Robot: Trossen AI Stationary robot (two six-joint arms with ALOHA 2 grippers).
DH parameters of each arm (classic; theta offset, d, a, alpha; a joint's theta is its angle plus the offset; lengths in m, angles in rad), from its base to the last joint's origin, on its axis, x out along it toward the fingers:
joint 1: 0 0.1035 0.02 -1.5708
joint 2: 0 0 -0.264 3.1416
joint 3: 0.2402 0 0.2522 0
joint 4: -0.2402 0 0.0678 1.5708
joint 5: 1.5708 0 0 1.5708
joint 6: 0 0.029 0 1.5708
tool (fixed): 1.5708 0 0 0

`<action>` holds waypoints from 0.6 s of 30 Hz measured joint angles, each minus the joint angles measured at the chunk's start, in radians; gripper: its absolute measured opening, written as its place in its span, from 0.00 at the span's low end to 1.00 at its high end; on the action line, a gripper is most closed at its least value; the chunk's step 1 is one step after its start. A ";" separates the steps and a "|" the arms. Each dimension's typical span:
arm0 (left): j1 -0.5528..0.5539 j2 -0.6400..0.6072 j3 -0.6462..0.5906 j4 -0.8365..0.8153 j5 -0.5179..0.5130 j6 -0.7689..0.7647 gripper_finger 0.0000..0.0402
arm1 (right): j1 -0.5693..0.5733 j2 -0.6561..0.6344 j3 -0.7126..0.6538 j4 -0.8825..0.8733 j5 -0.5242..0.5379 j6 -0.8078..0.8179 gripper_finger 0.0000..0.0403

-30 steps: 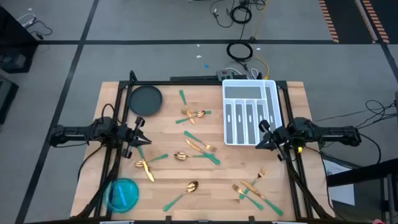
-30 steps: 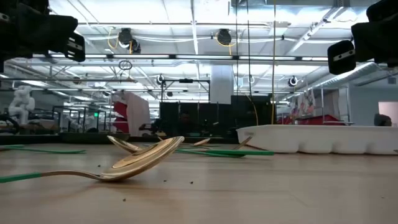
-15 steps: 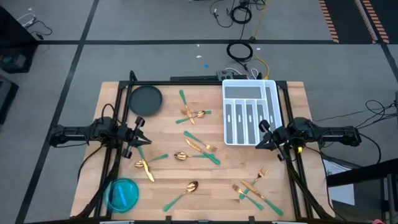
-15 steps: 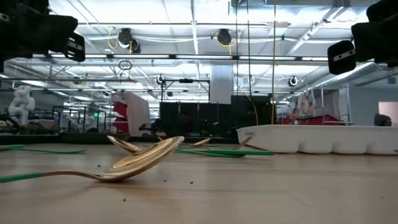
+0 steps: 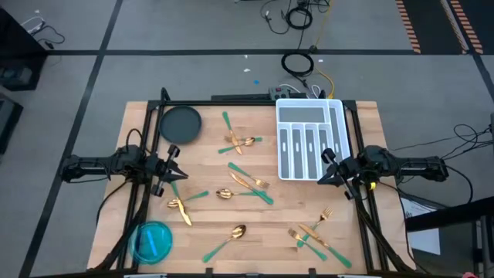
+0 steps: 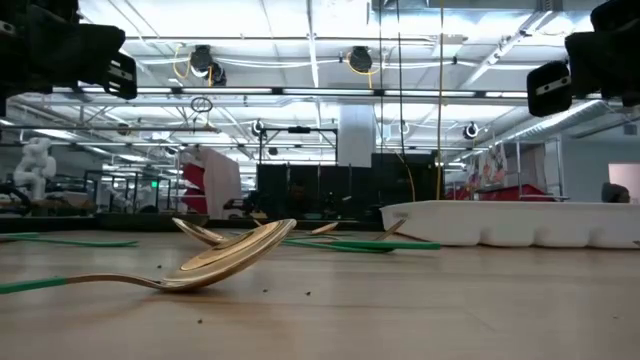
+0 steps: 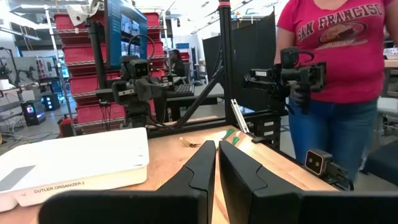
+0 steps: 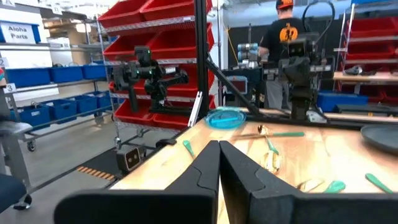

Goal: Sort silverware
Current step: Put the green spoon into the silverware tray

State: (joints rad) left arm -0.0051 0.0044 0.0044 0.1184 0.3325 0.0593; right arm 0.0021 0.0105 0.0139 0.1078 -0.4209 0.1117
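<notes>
Spread across the table's (image 5: 363, 116) middle and six o'clock half: the silverware (image 5: 245, 184). At one o'clock, the tray (image 5: 336, 131). At eleven o'clock, the plate (image 5: 180, 123). At seven o'clock, the bowl (image 5: 153, 240). At nine o'clock, the left gripper (image 5: 179, 174), above the table. At three o'clock, the right gripper (image 5: 323, 179), just beside the tray.

Counts on the worktop (image 5: 208, 131)

One white divided tray (image 5: 311, 137), one dark round plate (image 5: 180, 123) and one blue bowl (image 5: 152, 240) sit among the silverware (image 5: 245, 184), which lies in five loose groups; overlaps blur the exact tally, roughly a dozen gold-headed, green-handled pieces. Two robot arms are present, each with one hand: left hand (image 5: 177, 173), right hand (image 5: 323, 177).
</notes>
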 joint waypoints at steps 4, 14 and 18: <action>0.000 0.000 0.000 0.000 0.000 0.000 0.08 | 0.000 0.000 0.000 0.019 0.000 0.051 0.01; 0.000 0.000 0.000 0.000 0.000 0.000 0.08 | 0.000 0.000 0.000 0.111 0.040 0.132 0.01; 0.000 0.000 0.000 0.000 0.000 0.000 0.08 | 0.000 0.000 0.000 0.113 0.045 0.138 0.01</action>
State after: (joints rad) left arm -0.0052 0.0044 0.0044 0.1184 0.3324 0.0594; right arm 0.0017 0.0109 0.0139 0.2207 -0.3760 0.2497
